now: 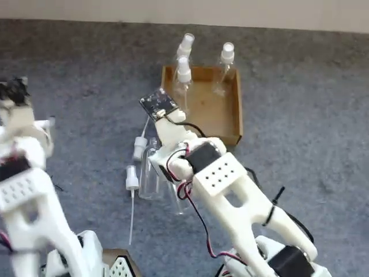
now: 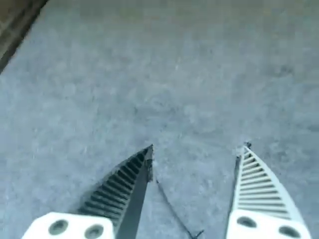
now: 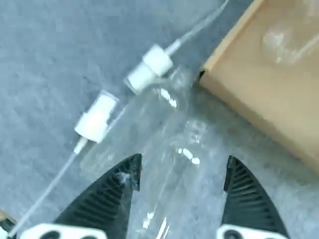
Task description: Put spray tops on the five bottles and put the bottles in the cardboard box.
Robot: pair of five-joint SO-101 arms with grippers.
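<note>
Right hand [image 3: 183, 160] spread, clear bottle [image 3: 185, 139] lying just below it (beside cardboard box [image 3: 259, 99]); left hand [image 2: 198, 147] spread

Tabletop [image 1: 311, 86]: covered edge to edge in a grey, carpet-like fabric with a short, mottled nap; it lies flat, with no folds or seams to be made out. Far edge, high view: a pale, plain band [image 1: 173, 10] runs the full width beyond the fabric; whether it is wall or bare surface cannot be told. Left wrist view: a thin dark strand [image 2: 172, 209] lies loose on the fabric, and a dark brown strip [image 2: 15, 20] crosses one corner.
</note>
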